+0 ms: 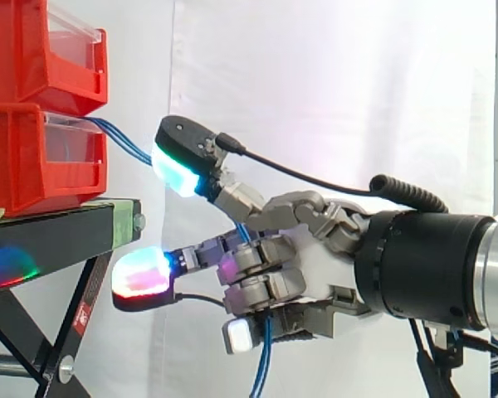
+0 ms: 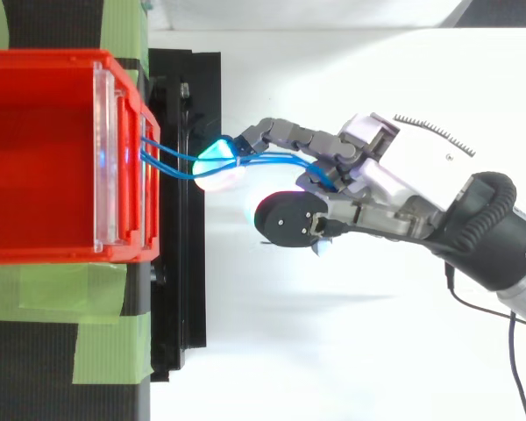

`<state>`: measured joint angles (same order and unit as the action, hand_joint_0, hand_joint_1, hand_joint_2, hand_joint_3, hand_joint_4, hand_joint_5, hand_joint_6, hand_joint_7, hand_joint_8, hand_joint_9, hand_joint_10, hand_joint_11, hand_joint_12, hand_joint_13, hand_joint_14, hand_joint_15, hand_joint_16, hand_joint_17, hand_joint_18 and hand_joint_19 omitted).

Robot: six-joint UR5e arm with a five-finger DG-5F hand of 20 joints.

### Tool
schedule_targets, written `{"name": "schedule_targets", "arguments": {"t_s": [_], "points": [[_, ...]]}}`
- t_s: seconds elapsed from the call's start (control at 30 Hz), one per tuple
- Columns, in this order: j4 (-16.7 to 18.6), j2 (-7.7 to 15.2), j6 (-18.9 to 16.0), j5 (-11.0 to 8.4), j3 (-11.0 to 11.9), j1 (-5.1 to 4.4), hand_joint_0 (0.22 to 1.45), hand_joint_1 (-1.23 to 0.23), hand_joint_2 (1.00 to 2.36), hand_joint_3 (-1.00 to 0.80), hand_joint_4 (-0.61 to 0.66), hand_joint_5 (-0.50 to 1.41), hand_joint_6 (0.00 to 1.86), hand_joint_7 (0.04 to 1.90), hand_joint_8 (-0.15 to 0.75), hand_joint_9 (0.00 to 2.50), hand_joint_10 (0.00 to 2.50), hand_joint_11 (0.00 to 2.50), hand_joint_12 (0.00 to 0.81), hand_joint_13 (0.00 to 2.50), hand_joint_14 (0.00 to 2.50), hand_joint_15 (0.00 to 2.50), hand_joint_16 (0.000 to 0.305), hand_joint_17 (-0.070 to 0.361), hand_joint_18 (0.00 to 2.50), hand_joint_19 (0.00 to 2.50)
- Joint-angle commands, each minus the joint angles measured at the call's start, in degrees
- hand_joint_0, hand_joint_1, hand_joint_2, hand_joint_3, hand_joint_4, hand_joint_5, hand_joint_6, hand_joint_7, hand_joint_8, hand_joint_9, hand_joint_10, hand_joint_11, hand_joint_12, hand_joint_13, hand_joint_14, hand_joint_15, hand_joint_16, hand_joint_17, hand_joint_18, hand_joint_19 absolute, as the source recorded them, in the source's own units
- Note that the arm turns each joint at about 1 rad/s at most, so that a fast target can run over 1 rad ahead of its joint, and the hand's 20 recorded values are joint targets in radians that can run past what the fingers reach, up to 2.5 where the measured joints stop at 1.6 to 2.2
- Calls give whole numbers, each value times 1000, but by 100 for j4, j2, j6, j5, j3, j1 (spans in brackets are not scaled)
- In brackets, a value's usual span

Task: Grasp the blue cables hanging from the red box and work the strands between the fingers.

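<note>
While the blue cables [image 1: 124, 141] trailed from the red box [image 1: 33, 166] at upper left, the hand [image 1: 324, 257] clenched its fingers [image 1: 257, 259] round them: grasp made, strand-working apparently left.

Black stand [image 1: 62, 236]: lower red bin [image 1: 33, 166] directly on top, green tape [image 2: 114, 294] strips alongside.

Hand [image 1: 325, 267] in from R, fingers [image 1: 261, 286] curled round blue cables [image 1: 124, 143], two pads fwd
</note>
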<state>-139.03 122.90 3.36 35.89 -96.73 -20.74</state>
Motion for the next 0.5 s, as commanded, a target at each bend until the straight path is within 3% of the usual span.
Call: {"name": "schedule_targets", "arguments": {"t_s": [0.0,0.17,0.47], "points": [[-11,-82,7,-3,-4,-1,739,-524,1000,-1000,335,182,13,1057,507,1641,2500,2500,726,1976,2500,1785,259,194,2500,608],[-248,-196,33,-21,5,26,743,-530,1000,-1000,326,203,12,1107,507,1641,2500,2500,726,1976,2500,1785,259,194,2500,608],[-248,-205,-142,-161,-4,26,771,-564,1000,-1000,292,231,10,1186,507,1641,2500,2500,726,1976,2500,1785,259,194,2500,608]]}}
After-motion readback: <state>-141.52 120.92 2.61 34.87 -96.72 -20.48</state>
